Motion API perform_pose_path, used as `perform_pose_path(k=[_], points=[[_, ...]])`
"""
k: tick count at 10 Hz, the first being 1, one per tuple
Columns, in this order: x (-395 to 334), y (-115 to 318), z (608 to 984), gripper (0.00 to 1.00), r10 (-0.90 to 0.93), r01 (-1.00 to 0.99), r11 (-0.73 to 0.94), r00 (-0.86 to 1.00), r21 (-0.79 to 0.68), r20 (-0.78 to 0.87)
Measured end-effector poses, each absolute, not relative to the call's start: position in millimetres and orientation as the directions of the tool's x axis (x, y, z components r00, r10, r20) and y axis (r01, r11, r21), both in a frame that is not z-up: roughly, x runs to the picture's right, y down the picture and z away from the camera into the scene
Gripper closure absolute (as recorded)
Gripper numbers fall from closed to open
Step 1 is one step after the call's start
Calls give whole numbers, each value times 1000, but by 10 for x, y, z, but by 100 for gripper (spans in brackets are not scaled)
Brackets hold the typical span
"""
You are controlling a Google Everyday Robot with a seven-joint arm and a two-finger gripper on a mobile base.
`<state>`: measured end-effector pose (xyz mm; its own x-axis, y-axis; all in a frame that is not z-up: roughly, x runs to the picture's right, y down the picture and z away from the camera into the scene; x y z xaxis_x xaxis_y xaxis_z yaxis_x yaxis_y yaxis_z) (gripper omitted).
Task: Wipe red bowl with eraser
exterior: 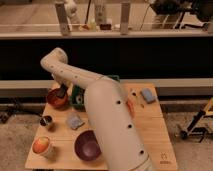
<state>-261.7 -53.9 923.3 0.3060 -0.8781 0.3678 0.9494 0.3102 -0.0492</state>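
The red bowl [56, 98] sits at the table's back left corner. My gripper [62, 93] reaches over it from the right, at the end of the white arm [100, 105] that sweeps across the middle of the view. A small dark shape at the gripper tip sits over the bowl's inside; the eraser cannot be told apart from the fingers there.
A large purple bowl [88, 145] stands at the front. An orange-and-white cup [42, 146] is front left, a small dark metal cup [47, 121] behind it. Pale blue-grey pads lie at the centre [75, 121] and back right [147, 95]. A green bin [78, 97] stands beside the red bowl.
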Motion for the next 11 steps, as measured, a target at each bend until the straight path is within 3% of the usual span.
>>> perform_pose_path(k=[11], points=[[-2867,-279,9438,100,-901,967,252,223,30,371]])
